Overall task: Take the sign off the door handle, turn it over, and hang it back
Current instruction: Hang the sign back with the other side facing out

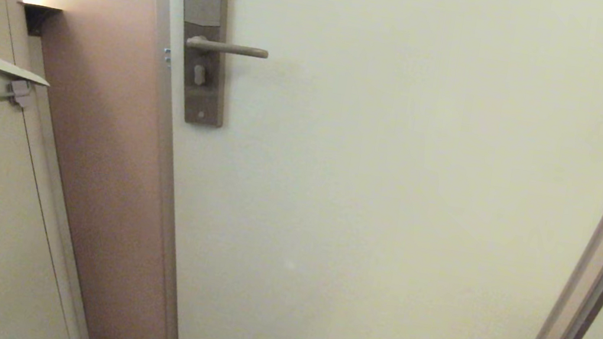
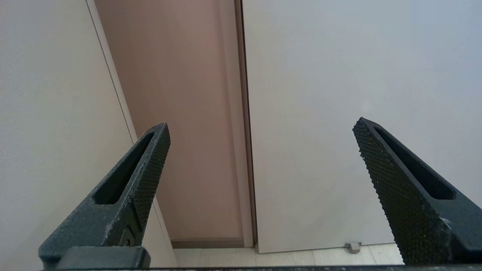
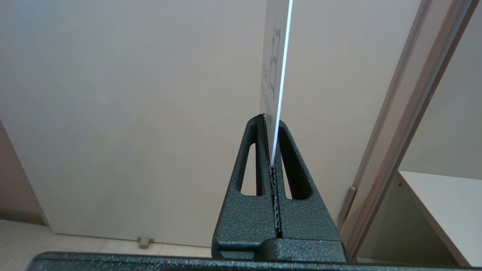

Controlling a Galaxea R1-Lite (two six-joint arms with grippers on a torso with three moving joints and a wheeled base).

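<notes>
Up in the head view's upper left, the door handle (image 1: pixel 228 48) juts bare from its lock plate (image 1: pixel 202 35). Meanwhile the right gripper (image 3: pixel 272 122) pinches the sign (image 3: pixel 274 64) edge-on between closed fingers; the left gripper (image 2: pixel 261 126) hangs spread wide, holding nothing.

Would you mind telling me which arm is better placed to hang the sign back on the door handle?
Probably the right. The right gripper is shut on the sign, held edge-on before the door. The left gripper is open and empty. The door handle is bare; neither arm shows in the head view.
</notes>
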